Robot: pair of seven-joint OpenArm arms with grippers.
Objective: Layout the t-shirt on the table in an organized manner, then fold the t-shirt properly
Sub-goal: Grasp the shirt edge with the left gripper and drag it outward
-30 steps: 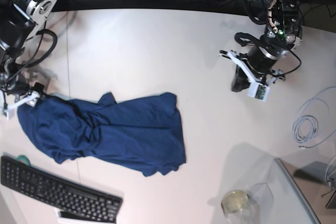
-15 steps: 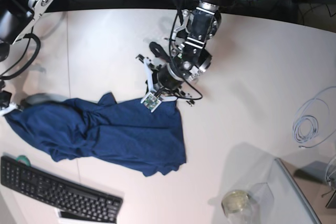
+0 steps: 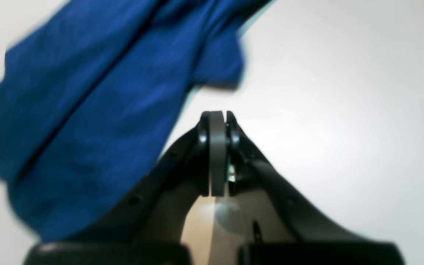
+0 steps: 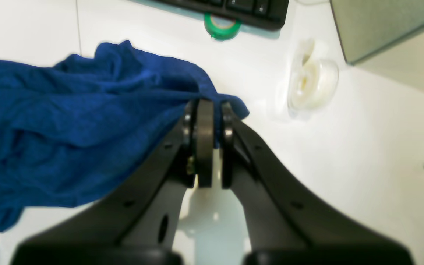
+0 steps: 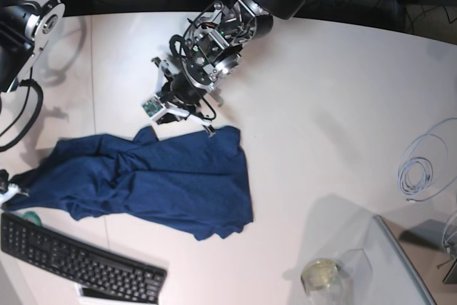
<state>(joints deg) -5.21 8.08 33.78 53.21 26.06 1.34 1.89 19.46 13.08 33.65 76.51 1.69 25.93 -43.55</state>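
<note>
Lying crumpled toward the table's (image 5: 321, 91) left edge, the navy t-shirt (image 5: 157, 180) bears no print or readable label. The right gripper (image 4: 208, 110) is clamped on a fold of the cloth at the shirt's end nearest the left edge, close to the black keyboard (image 5: 78, 262), whose key lettering is too small to read, and a green tape roll (image 4: 222, 26). The left gripper (image 3: 217, 121), pads pressed together and holding nothing, is down at the bare tabletop just beyond the shirt's far edge.

Bright, even overhead light washes the white surface (image 5: 321, 105), with soft shadows. The left wrist view is motion-blurred, smearing the t-shirt (image 3: 98, 95); the base view stays sharp.
</note>
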